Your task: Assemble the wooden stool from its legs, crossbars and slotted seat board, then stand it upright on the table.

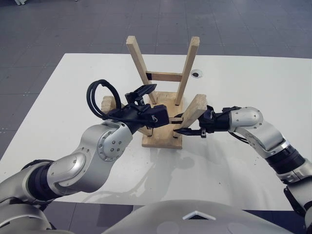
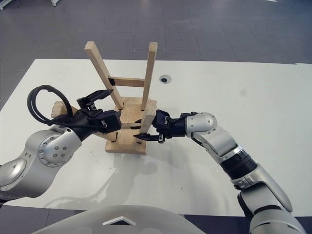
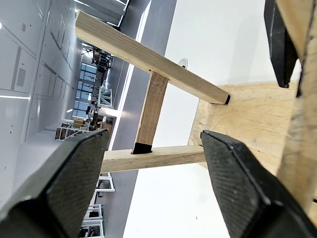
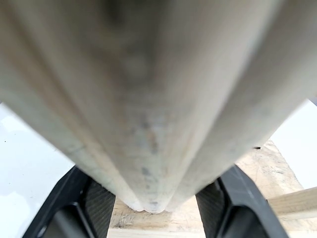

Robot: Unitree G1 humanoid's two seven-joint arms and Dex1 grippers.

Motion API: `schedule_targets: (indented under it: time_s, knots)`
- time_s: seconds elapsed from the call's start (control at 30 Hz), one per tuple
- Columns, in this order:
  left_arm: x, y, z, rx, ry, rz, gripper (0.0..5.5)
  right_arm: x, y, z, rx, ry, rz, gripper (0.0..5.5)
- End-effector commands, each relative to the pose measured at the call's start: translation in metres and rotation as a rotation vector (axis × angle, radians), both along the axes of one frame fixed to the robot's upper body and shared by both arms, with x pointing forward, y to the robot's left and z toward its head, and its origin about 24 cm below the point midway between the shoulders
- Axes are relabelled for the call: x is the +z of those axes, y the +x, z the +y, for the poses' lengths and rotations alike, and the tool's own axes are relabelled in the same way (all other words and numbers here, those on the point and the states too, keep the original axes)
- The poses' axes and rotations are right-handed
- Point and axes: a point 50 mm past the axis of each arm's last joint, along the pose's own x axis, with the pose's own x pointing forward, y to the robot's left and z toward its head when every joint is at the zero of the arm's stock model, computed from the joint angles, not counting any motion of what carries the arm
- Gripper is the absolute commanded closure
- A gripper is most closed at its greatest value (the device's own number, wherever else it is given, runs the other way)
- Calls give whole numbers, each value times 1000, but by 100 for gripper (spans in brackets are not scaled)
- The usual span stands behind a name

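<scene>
**Wooden stool inverted, legs pointing up**

Seat board (image 1: 163, 141) lies flat on the white table (image 1: 73, 87). I see the far legs (image 1: 138, 58) rising upward, splayed, joined by a crossbar (image 1: 165, 76). My right gripper (image 2: 145, 133) clamps the near right leg (image 1: 195, 108) — my left gripper (image 2: 111, 105) gapes wide, holding nothing.

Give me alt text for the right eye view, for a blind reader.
A seat board lies flat on a table, two far legs with a crossbar standing up from it. The right gripper has its jaws around a near leg; the left gripper is open nearby.
</scene>
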Motion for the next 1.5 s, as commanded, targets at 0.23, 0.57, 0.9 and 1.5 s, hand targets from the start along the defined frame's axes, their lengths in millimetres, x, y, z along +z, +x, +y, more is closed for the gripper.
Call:
schedule_targets:
  time_s: [0.23, 0.57, 0.9, 1.5]
  knots:
    - [12, 12, -21, 21, -221, 179, 205, -186, -117, -123, -186, -1095, 693, 347]
    - [66, 27, -15, 115, -425, -222, 205, -157, -87, -108, -248, -959, 564, 347]
    - [-45, -6, -5, 100, -49, 362, 205, -153, -87, -114, -263, -955, 562, 347]
    - [66, 18, -51, 36, -963, 111, 230, -150, -78, -106, -293, -908, 546, 347]
